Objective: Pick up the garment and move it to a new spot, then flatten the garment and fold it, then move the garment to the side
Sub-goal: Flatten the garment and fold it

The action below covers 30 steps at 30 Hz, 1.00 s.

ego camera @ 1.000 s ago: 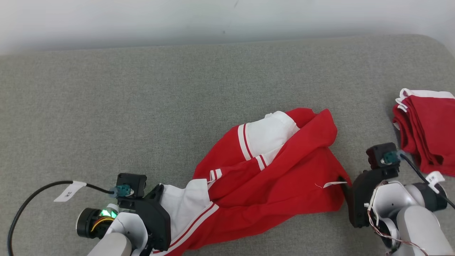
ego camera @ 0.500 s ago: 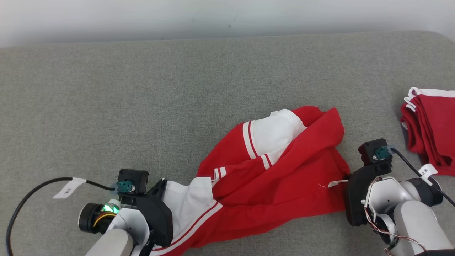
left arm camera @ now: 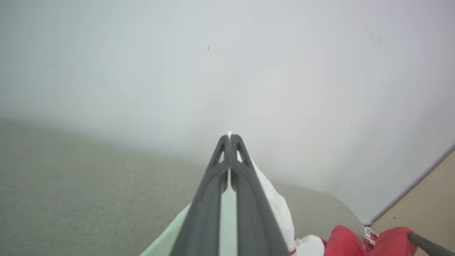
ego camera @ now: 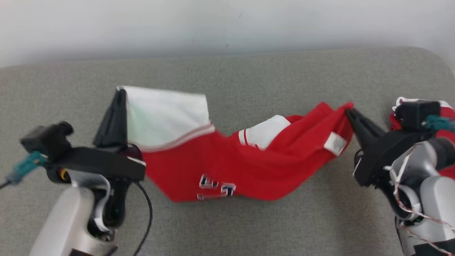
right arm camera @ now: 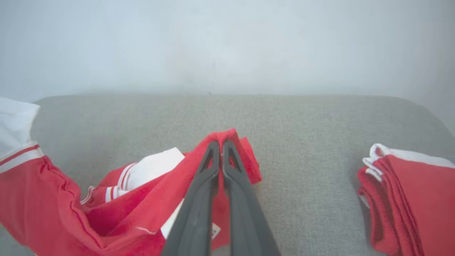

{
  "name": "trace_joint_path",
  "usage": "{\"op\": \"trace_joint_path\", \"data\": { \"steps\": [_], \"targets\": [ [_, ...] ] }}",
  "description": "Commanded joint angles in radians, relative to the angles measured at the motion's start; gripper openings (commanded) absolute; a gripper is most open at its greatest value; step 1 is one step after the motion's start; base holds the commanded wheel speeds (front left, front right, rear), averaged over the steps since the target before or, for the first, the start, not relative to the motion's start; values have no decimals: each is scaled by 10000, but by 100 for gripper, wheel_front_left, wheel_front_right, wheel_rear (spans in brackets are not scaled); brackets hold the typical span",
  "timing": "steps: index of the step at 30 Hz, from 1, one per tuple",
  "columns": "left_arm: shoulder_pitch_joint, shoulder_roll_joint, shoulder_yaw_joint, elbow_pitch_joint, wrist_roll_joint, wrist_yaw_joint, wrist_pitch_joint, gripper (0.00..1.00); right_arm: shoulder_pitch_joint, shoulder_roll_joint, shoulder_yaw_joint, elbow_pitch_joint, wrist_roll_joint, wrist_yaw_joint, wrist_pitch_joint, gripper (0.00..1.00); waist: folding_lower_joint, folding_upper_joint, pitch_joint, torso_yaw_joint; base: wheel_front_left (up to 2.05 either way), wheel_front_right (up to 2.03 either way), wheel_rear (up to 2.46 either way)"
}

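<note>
Two hands are now carrying the garment (ego camera: 227, 167) between them. A second ago it was lying crumpled at about 5 o'clock on the grey tabletop (ego camera: 249, 74), and the right hand (ego camera: 348, 111) was standing open beside its edge. That hand has since snapped shut on the red corner next to the white label (ego camera: 335, 143), and both arms have come up. The left hand (ego camera: 121, 91) is pinching the white panel (ego camera: 163, 113), its fingers closed tight with cloth showing between them.

I'm taking this to mean the pick-up is done and the carry to a new spot is getting under way. Flattening and folding are still waiting.

The garment is hanging like a slack hammock over the middle of the tabletop. Its long axis is running from 9 o'clock to 3 o'clock, with the white end at 9 and the red labelled corner at 3. Its belly, with the lettering (ego camera: 217, 186), is sagging toward 6 o'clock. Whether that low edge is brushing the tabletop, I cannot tell. A stack of folded red clothes (right arm camera: 408, 185) is sitting well apart at 3 o'clock.
</note>
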Motion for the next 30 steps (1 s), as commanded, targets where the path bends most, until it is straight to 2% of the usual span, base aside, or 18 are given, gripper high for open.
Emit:
{"op": "trace_joint_path", "data": {
  "steps": [1,5,8,12,16,18,22,30],
  "targets": [
    [-216,62,211,-307,-261,-140,-40,0,-128,-122,-42,-188,249,-19,-154,0,-1,-1,-294,-135,0,0,0],
    [-875,162,847,-1201,-1125,-237,418,0,-723,-272,-73,-702,911,-19,-414,0,-1,-1,-601,-280,0,0,0],
    [-1360,208,1064,-1655,-2146,-327,1417,0,-1207,-417,-18,-951,1238,-19,-366,0,-1,-1,-735,-433,0,0,0],
    [-2182,327,1655,-1970,-3426,97,2579,0,-1904,-466,92,-1087,1429,-19,-137,0,-1,-1,-765,-696,0,0,0],
    [-3211,401,2136,-2343,-4107,496,3102,0,-2521,-515,-46,-988,1492,-19,-53,0,-1,-1,-520,-905,0,0,0],
    [-3701,550,2353,-2386,-4071,753,3157,0,-2823,-507,-143,-916,1475,-19,-136,0,-1,-1,-290,-986,0,0,0],
    [-5007,606,2597,-2472,-4071,971,3120,0,-3558,-516,-322,-804,1510,-19,-378,0,-1,-1,421,-1120,0,0,0],
    [-7174,800,2642,-1511,-3442,972,2645,0,-5459,-527,384,115,1452,-19,-939,0,-1,-1,2462,-1390,0,0,0]
  ]
}}
